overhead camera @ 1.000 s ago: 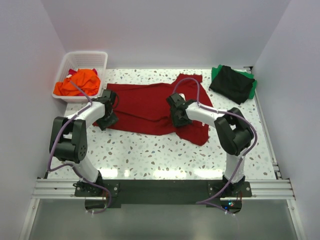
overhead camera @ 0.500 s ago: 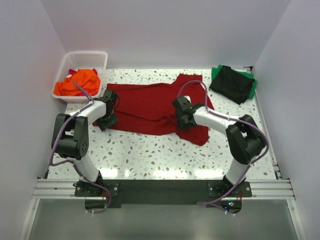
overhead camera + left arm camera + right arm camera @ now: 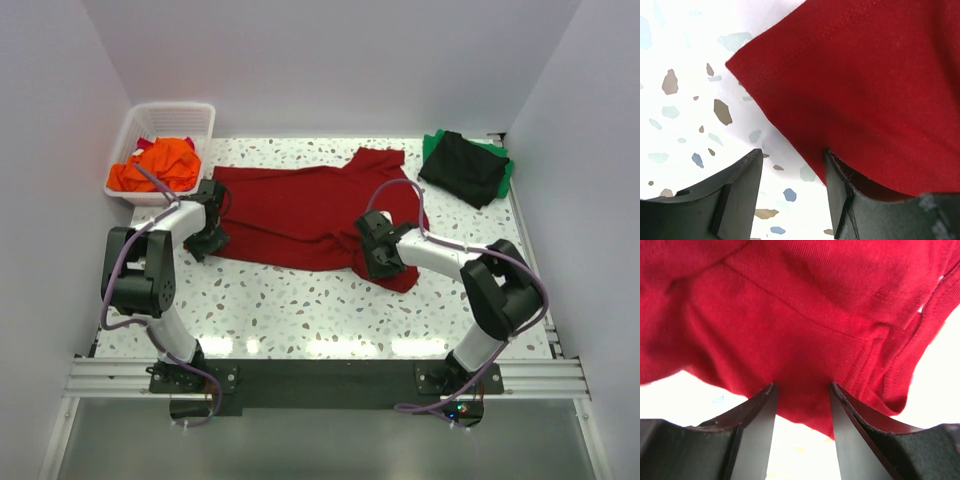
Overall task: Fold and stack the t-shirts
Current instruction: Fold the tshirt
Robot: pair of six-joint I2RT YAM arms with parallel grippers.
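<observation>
The dark red t-shirt lies spread flat across the middle of the table. My left gripper is at its near left corner. In the left wrist view the left gripper is open, with the hem corner just ahead and the cloth edge draped against the right finger. My right gripper is at the shirt's near right edge. In its wrist view the right gripper is open, and its jaws straddle the edge of the red cloth.
A white slatted basket stands at the back left with an orange shirt in it. A folded black shirt lies on a green one at the back right. White walls close in both sides.
My right gripper has slid nearer and to the right over the red shirt, to its near right edge. The left gripper has barely shifted at the left corner.
</observation>
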